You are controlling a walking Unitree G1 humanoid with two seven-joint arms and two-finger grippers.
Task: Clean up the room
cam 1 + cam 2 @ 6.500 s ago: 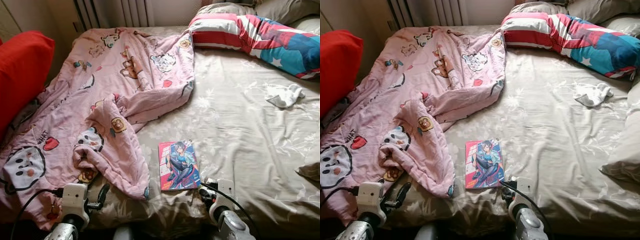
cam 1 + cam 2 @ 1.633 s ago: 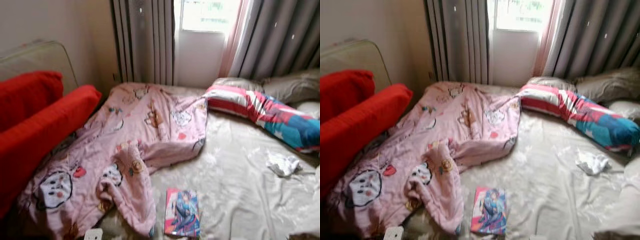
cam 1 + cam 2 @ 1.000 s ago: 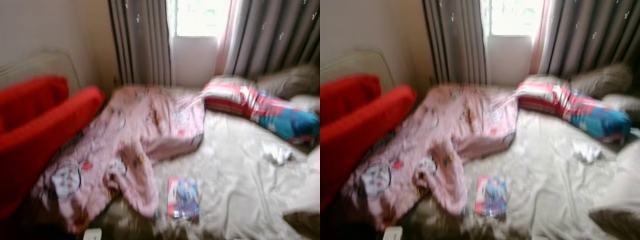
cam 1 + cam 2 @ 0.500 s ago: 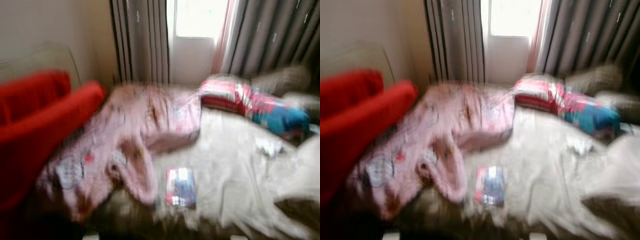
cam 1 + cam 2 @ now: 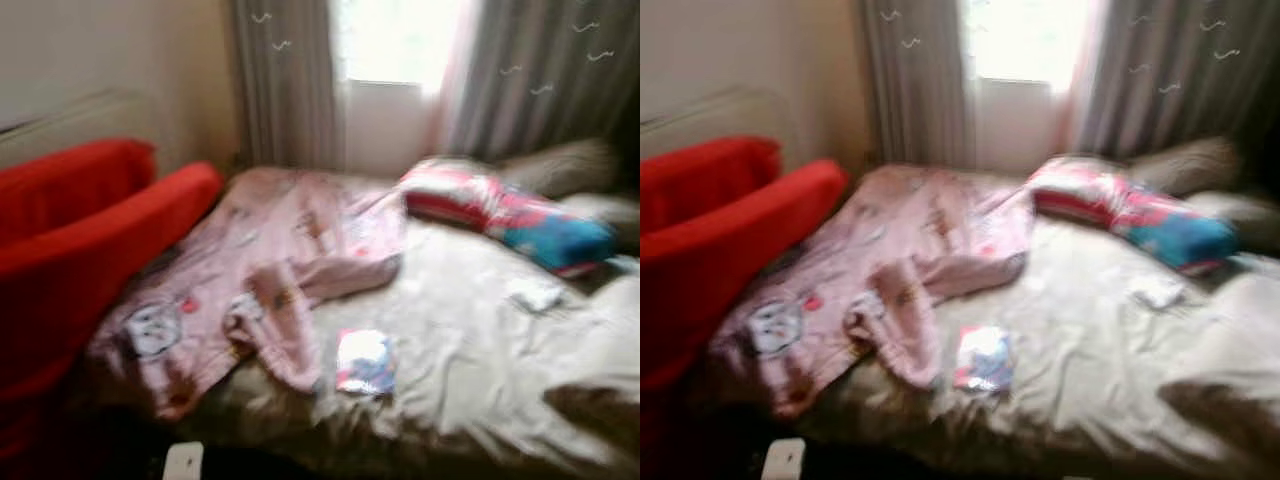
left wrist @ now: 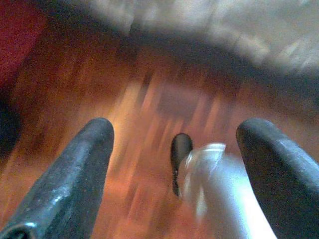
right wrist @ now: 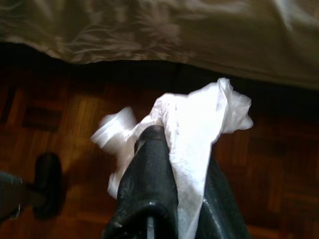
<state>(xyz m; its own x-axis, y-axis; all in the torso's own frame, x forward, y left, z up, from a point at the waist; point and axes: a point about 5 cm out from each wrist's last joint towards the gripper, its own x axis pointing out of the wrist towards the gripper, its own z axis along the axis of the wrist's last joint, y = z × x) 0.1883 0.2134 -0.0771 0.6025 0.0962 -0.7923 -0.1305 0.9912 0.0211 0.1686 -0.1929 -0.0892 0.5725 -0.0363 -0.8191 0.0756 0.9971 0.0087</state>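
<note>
A bed with a beige sheet stands before a curtained window. On it lie a crumpled pink blanket, a colourful book near the front edge, a striped pillow and a small white cloth. A red sofa stands at the left. The right hand hangs above the wooden floor, closed on a white tissue. The left hand hangs with fingers spread apart.
</note>
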